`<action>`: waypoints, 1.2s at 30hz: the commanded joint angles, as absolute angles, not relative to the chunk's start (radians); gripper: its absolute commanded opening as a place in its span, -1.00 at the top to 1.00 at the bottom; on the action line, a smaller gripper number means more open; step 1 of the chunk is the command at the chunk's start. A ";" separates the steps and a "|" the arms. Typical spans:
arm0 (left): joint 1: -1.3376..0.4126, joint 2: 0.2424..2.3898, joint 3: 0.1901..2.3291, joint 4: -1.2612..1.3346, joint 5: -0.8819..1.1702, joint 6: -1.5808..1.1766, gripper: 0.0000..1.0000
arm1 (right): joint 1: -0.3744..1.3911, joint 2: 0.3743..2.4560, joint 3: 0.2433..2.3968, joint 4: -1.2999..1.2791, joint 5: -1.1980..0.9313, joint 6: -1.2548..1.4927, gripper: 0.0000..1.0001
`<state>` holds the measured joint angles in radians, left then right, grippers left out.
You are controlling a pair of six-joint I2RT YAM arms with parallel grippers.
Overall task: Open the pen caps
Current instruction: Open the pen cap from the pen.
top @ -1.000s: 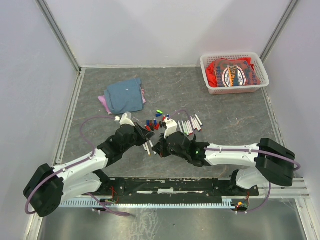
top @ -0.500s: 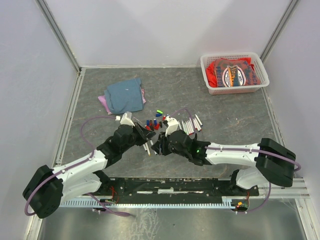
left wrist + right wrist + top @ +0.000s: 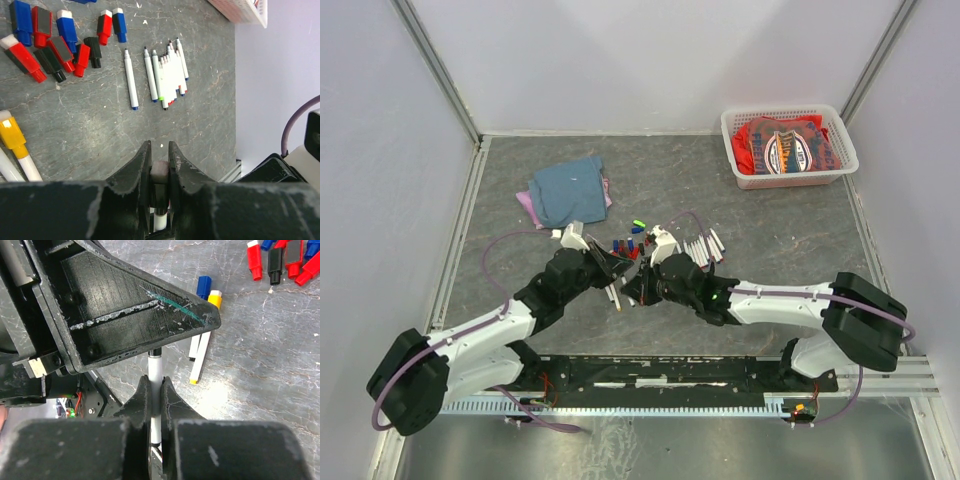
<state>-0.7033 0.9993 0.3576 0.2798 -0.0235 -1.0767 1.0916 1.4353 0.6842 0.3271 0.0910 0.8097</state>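
My left gripper (image 3: 160,159) is shut on a black pen cap (image 3: 160,172) with a white end. My right gripper (image 3: 155,396) is shut on the white barrel (image 3: 155,371) of the same pen, just below the left gripper's fingers (image 3: 130,310). In the top view the two grippers, left (image 3: 617,268) and right (image 3: 637,284), meet tip to tip at the table's middle, hiding the pen. Loose red, blue and black caps (image 3: 55,42) lie in a pile (image 3: 625,247). A green cap (image 3: 639,223) lies behind them.
Several uncapped white pens (image 3: 167,75) lie bundled to the right of the caps (image 3: 700,248). A yellow-capped pen (image 3: 206,335) and a blue-capped one (image 3: 203,286) lie under the grippers. A blue cloth (image 3: 567,192) lies back left; a white basket (image 3: 735,150) stands back right.
My right gripper has moved a little left and away from me, closing up against the left gripper. The left arm has barely moved.
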 commanded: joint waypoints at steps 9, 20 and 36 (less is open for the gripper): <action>-0.706 1.098 0.454 0.300 -0.191 -1.252 0.94 | 1.068 1.545 0.859 0.007 0.296 0.639 0.98; -0.732 1.293 0.646 0.266 -0.299 -1.197 0.94 | 1.072 1.602 0.891 -0.099 0.490 0.555 0.98; -0.662 1.307 0.560 0.691 0.106 -0.949 0.94 | 0.918 1.300 0.540 0.418 -0.036 0.724 0.98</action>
<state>-0.6907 1.3273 0.5846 0.4725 -0.0681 -1.0286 0.9543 1.3876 0.5941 0.2073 0.1627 0.6415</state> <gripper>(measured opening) 0.218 0.047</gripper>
